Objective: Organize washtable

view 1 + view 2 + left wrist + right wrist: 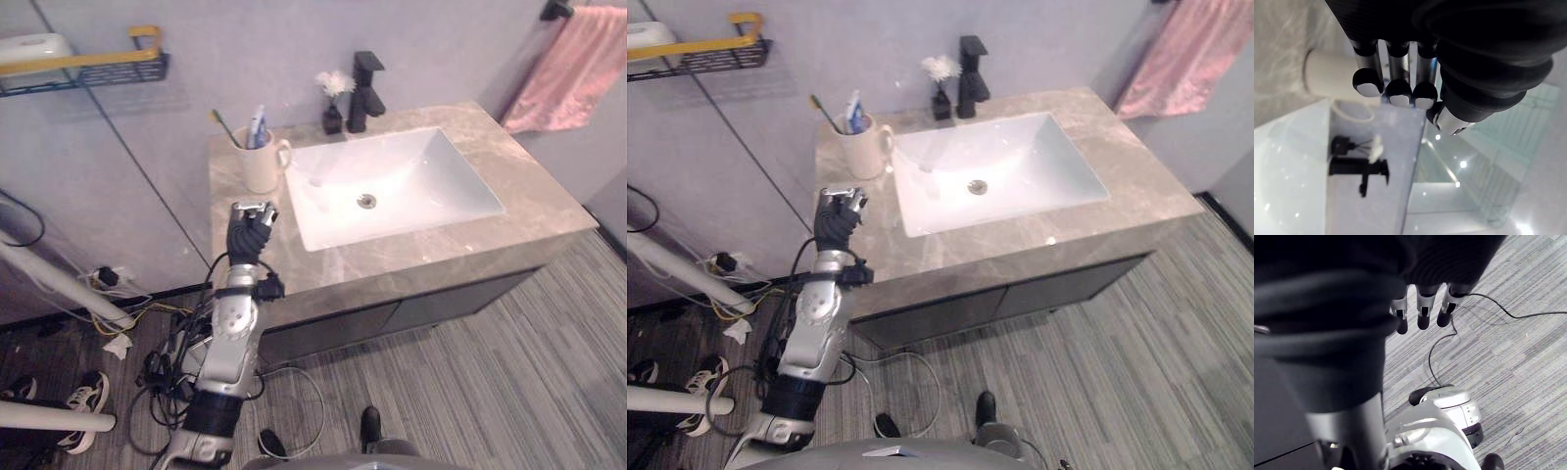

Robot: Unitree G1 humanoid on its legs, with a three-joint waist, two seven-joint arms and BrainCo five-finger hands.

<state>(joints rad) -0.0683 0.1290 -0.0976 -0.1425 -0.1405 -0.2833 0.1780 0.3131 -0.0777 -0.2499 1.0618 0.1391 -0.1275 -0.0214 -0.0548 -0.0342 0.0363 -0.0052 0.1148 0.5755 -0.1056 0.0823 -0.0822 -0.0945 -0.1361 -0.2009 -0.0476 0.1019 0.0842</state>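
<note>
Left arm (233,338), lower left of the head views: silver-grey shell segments, with a black collar just below the wrist and a black band at the lower end. Left hand (247,240): dark ribbed cover over the back and wrist. Its fingers (1397,66) are round silver tubes with glossy dark tips. Right hand (1422,308), upper middle of its wrist view: same dark ribbed cover, silver segments, dark tips.

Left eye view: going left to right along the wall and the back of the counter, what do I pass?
wall shelf → cup with toothbrushes → flower vase → black faucet → pink towel
</note>
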